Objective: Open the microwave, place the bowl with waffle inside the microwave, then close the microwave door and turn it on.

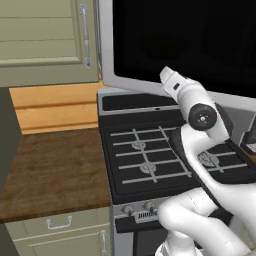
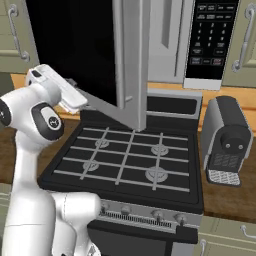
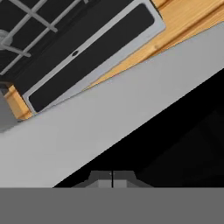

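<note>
The claw [image 3: 112, 178] is clenched, its two dark finger tips pressed together with nothing between them, and it points at the black glass of the microwave door [image 3: 87, 131] close to that door's silver lower frame. In the base views the white arm [image 1: 200, 117] reaches up over the stove [image 2: 125, 160] toward the underside of the door, and the claw itself is hidden behind the wrist. The microwave door [image 2: 131, 60] stands swung open, projecting out from the microwave [image 2: 167, 40] above the stove; its black window faces left in the right base view and its silver edge faces the camera. The light grey interior of the microwave is visible behind the door, and the black keypad panel [image 2: 209, 35] sits on the microwave's right side. Below the door lies the black cooktop with grey grates [image 1: 150, 160] and four burners, with knobs [image 2: 157, 215] along its front edge. A dark wooden desk [image 1: 55, 170] adjoins the stove on the left, under a beige cabinet door [image 1: 45, 35] with a silver handle. A small grey coffee machine [image 2: 226, 140] stands on the desk to the right of the stove.
</note>
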Tool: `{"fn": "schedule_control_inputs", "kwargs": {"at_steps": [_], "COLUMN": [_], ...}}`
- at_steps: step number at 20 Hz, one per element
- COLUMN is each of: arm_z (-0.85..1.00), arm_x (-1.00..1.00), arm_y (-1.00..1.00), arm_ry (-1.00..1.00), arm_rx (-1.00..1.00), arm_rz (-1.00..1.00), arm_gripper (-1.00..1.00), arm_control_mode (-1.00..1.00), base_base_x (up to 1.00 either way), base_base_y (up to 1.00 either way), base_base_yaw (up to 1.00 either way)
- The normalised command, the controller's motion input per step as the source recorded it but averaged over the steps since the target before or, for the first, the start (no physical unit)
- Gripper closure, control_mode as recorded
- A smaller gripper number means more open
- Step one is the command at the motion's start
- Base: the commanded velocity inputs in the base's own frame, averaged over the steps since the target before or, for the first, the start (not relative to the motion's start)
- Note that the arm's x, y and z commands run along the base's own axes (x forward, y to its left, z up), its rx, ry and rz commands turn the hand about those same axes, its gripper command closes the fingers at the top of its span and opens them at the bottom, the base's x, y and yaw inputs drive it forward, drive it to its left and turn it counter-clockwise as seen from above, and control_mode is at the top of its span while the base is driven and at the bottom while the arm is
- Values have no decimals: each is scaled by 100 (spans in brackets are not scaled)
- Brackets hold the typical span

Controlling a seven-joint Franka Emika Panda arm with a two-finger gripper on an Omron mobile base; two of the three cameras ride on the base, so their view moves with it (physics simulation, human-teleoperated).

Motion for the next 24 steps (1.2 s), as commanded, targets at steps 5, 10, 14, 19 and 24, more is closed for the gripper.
{"fn": "schedule_control_inputs", "kwargs": {"at_steps": [5,10,14,19,24], "arm_z": [18,-1,-11,-31,-48], "arm_x": [92,100,100,100,100], "arm_y": [-63,-15,0,0,0], "arm_ry": [15,15,6,0,0], "arm_rx": [11,3,2,4,4], "arm_rz": [4,5,9,12,13], "arm_gripper": [100,100,100,100,100], "arm_control_mode": [-100,-100,-100,-100,-100], "base_base_x": [0,0,0,0,0], "base_base_y": [0,0,0,0,0], "base_base_yaw": [0,0,0,0,0]}}
